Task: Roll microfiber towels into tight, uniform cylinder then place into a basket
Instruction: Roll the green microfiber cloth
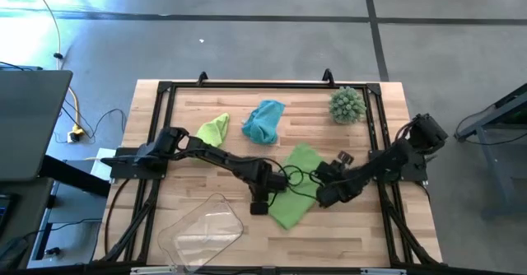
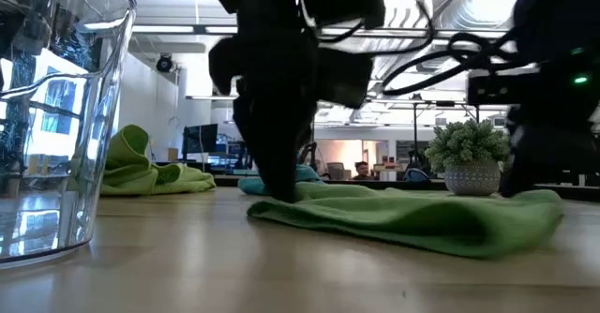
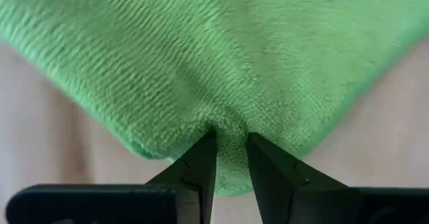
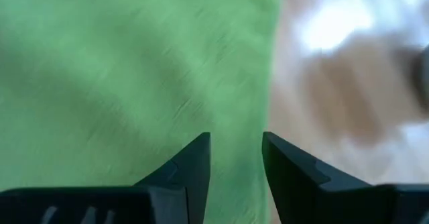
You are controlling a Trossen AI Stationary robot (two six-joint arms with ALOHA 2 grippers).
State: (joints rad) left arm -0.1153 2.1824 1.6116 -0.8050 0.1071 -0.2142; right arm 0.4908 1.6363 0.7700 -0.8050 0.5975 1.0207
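Note:
A lime green microfiber towel lies spread on the table at centre right, also seen in the low view. My left gripper stands at its near left corner, shut on the cloth. My right gripper is over the towel's right edge, its fingers apart with smooth cloth showing between them. A second lime towel and a teal towel lie crumpled at the far side. The clear basket stands at the near left. My left gripper pinches the towel's near left corner between its two fingers; the cloth bunches up into the gap. The fingers come from above, pointing down. The towel lies on the table, slack; one layer or several, I cannot tell.
A spiky grey-green ball in a small pot stands at the far right. The basket's clear wall fills the low view's left. A black frame runs around the tabletop. Bare wood shows at the near right.

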